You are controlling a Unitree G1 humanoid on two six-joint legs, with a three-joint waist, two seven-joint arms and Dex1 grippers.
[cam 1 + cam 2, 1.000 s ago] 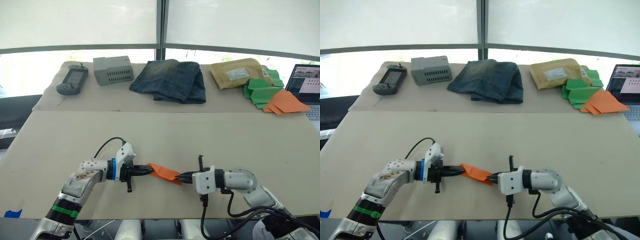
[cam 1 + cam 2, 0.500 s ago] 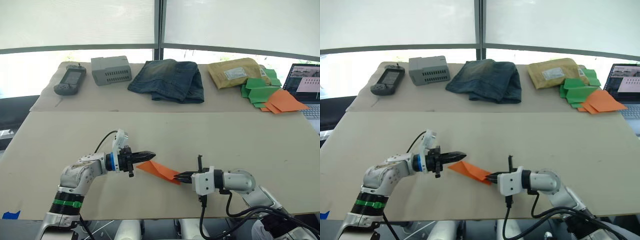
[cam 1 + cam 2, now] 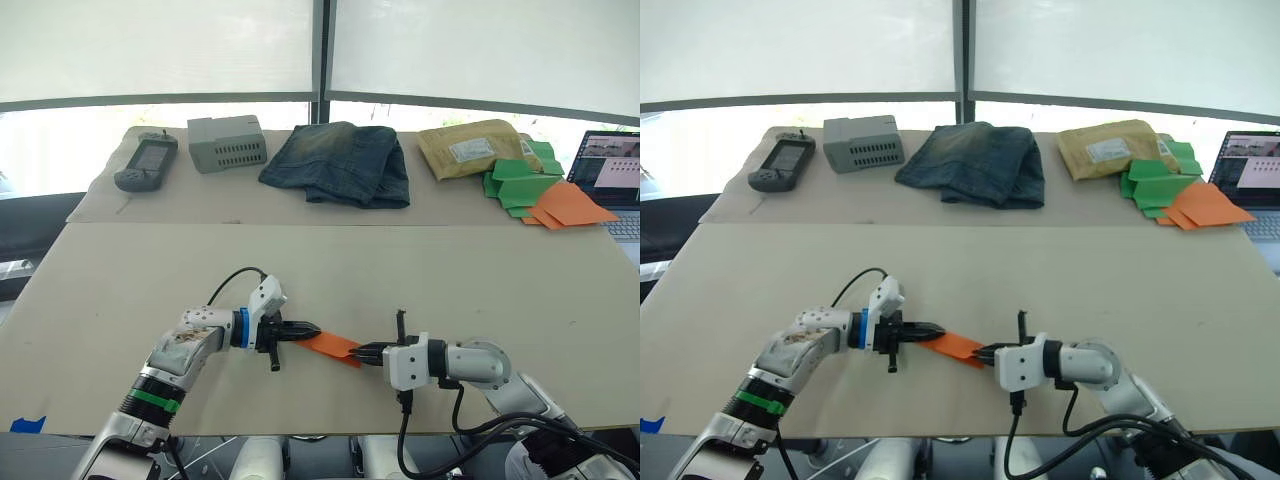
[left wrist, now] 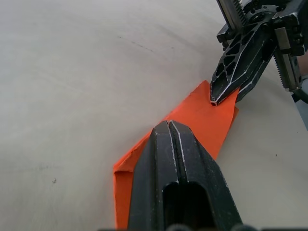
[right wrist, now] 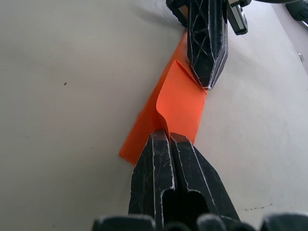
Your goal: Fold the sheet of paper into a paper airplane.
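Right gripper pinches folded bright orange sheet of paper point(image 3: 333, 345) on beige table point(image 3: 450, 270) | left gripper point(image 3: 312, 331) pressing on one end | right gripper point(image 3: 357, 352) clamped opposite end | likely steadying it for creasing.

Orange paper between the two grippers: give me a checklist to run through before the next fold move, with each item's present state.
1. Right gripper shut on the sheet of paper: ok.
2. Left gripper fingers shut, pressing on the paper's other end: ok.
3. Paper lying flat on the table: not ok, one flap curls up near the right gripper.
4. Crease under the left gripper sharp: cannot tell, the fingers cover it.
5. Piled orange and green paper pieces well away from the work: ok.
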